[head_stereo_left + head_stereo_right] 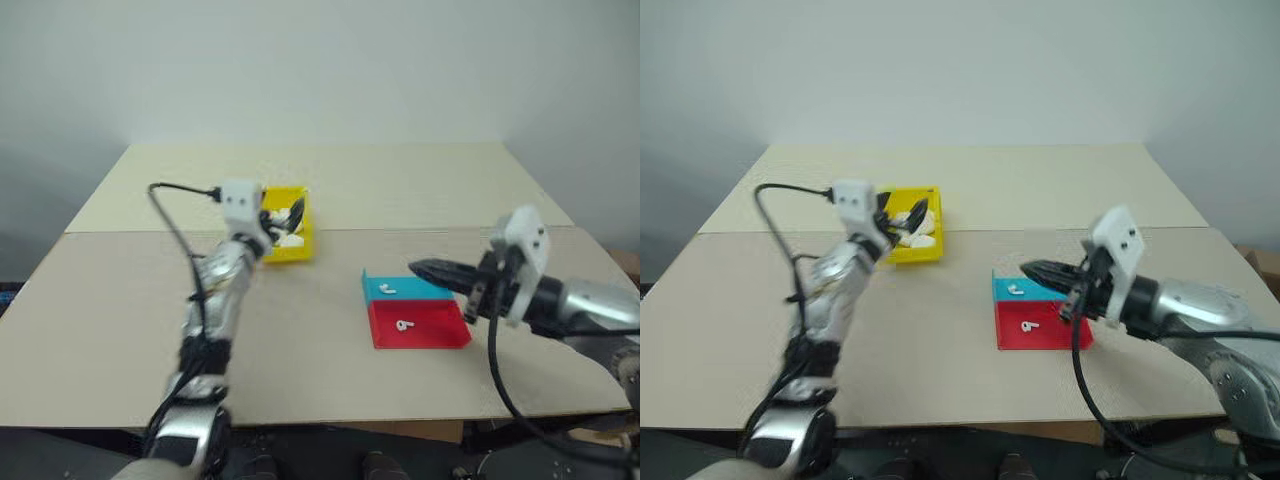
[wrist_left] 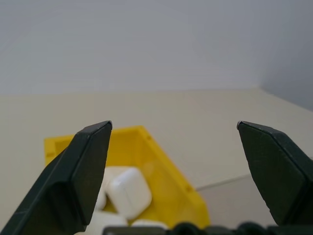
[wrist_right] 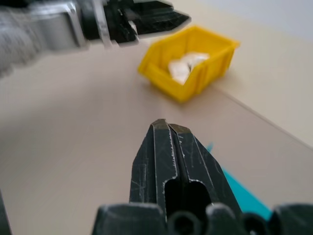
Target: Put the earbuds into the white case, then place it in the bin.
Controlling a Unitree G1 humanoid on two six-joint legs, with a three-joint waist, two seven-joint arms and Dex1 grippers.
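Note:
The yellow bin (image 1: 300,250) stands left of the table's middle. White rounded cases lie inside it, and one white case (image 2: 129,191) shows plainly between my left fingers. My left gripper (image 2: 174,125) hangs open and empty just over the bin's near side, also seen as the left gripper (image 1: 288,215) from the head. One earbud (image 1: 388,291) lies on the blue part of the flat tray and another earbud (image 1: 403,325) on the red part. My right gripper (image 1: 415,268) is shut and empty, its tip high above the table.
The red and blue tray (image 1: 440,330) lies right of centre on the beige table (image 1: 300,350). A seam runs across the tabletop behind the tray. A black cable (image 1: 175,230) loops off my left wrist. A plain wall rises behind the table's far edge.

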